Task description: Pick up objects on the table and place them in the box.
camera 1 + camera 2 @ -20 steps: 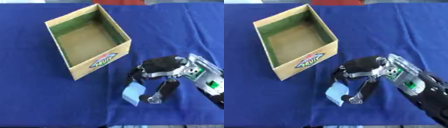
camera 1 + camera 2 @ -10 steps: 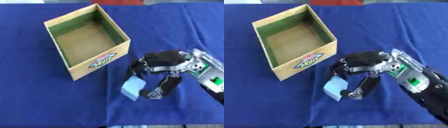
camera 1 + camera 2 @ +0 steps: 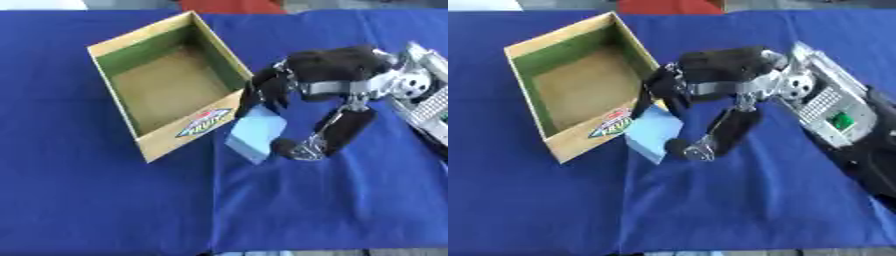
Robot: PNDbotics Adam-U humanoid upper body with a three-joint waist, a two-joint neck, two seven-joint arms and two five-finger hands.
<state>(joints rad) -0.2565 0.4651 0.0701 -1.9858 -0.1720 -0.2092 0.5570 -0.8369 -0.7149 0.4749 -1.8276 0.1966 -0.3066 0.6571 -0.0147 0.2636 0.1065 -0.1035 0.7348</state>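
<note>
**Block lifted and carried up to the box wall**

The table (image 3: 105, 200) under its blue cloth hasn't changed. The cardboard box (image 3: 149, 45) sits open and looks empty. My right hand (image 3: 332, 80) has swung left toward it over the last second, fingers and thumb pinching the pale blue block (image 3: 256, 134), which now hangs tilted just beside the box's near corner. I judge it needs more height to clear the rim. My left hand is out of sight.

a pale blue flat block (image 3: 256, 133) hangs tilted, just beside the box's near right corner. the open cardboard box (image 3: 116, 44) sits upright, green inside walls, brown floor.
</note>
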